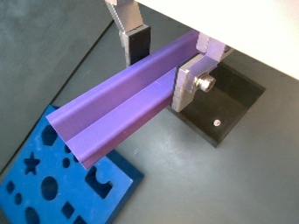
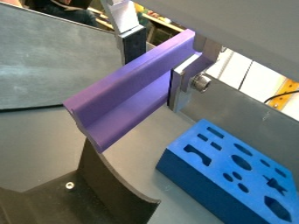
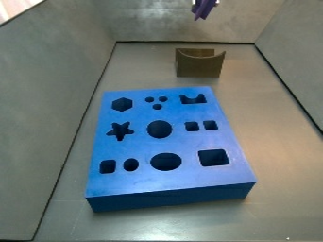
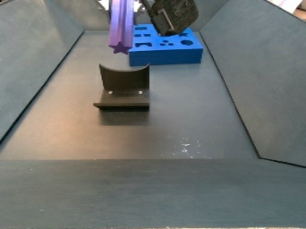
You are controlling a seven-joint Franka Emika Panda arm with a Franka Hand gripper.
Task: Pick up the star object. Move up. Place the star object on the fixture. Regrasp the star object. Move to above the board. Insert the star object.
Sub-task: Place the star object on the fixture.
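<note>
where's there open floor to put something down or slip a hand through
Bare floor lies between the fixture and the board, on both sides of the board out to the walls, and in front of the fixture. It is crowded above the fixture, where the gripper holds the star object aloft.

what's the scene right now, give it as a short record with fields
gripper: raised above the floor, shut on the star object
star object: purple prism, held between the fingers, hanging upright in a side view
fixture: on the floor, notch empty, below the star object
board: blue slab lying flat, star hole unfilled
stage: star object lifted, not yet placed on the fixture
</note>
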